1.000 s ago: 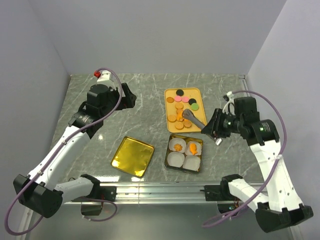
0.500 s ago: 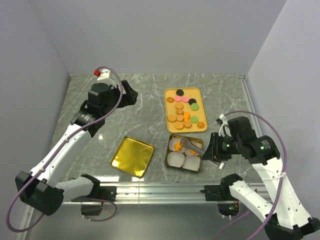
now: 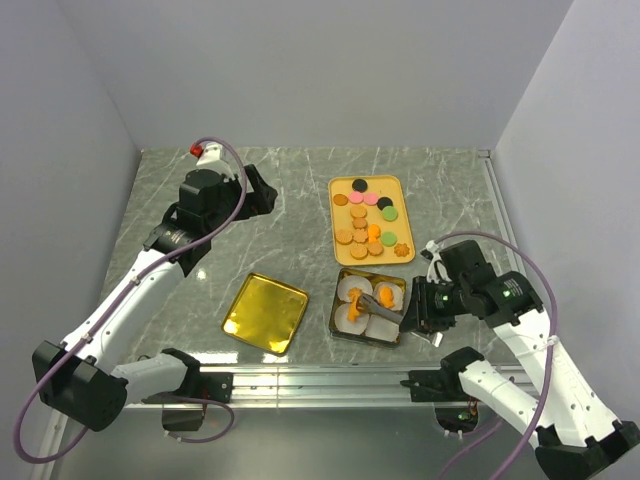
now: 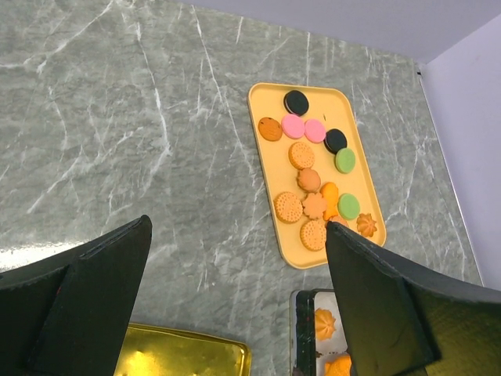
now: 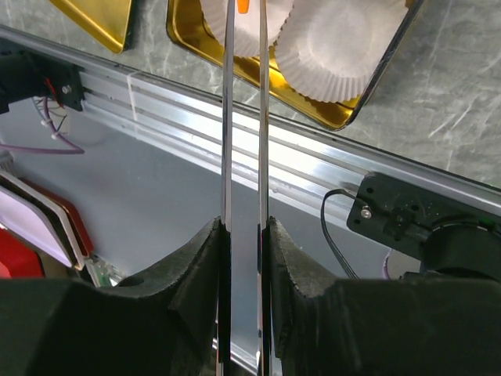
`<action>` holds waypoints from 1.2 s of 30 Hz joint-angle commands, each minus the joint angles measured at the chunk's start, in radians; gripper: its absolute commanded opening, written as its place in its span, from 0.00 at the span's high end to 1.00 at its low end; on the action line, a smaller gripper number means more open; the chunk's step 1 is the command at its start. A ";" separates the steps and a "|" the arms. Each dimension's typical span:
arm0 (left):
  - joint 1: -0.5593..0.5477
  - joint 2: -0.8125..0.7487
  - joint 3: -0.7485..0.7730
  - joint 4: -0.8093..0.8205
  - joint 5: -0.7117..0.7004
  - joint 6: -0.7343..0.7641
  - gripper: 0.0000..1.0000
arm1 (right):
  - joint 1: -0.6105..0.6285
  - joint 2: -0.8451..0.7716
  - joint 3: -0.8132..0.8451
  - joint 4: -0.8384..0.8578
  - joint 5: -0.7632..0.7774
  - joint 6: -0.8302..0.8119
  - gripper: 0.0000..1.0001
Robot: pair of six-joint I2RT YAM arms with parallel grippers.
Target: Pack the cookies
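Several cookies (image 3: 368, 222), orange, tan, pink, green and black, lie on an orange tray (image 3: 343, 188); they also show in the left wrist view (image 4: 313, 176). A gold tin (image 3: 336, 308) holds white paper cups, some with orange cookies (image 3: 385, 296) in them. My right gripper (image 3: 413, 316) is shut on metal tongs (image 3: 382, 309) whose tips reach over the tin's near-left cup. In the right wrist view the tongs (image 5: 261, 117) run up from my gripper (image 5: 244, 227) to an orange cookie (image 5: 243, 5) at the tips. My left gripper (image 3: 262, 196) is open and empty, high above the table (image 4: 236, 225).
The tin's gold lid (image 3: 265, 313) lies upturned left of the tin and shows in the left wrist view (image 4: 180, 356). An aluminium rail (image 3: 320, 383) runs along the table's near edge, just below the tin (image 5: 235, 129). Walls close in the sides and back.
My right arm has swung from the orange tray back to the tin, carrying the tongs, whose tips are now over the near-left cup. The left arm has barely moved.
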 commanded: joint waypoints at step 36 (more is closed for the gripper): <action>-0.003 -0.017 0.052 -0.018 0.027 0.054 0.01 | 0.061 -0.148 -0.090 0.046 0.027 0.134 0.54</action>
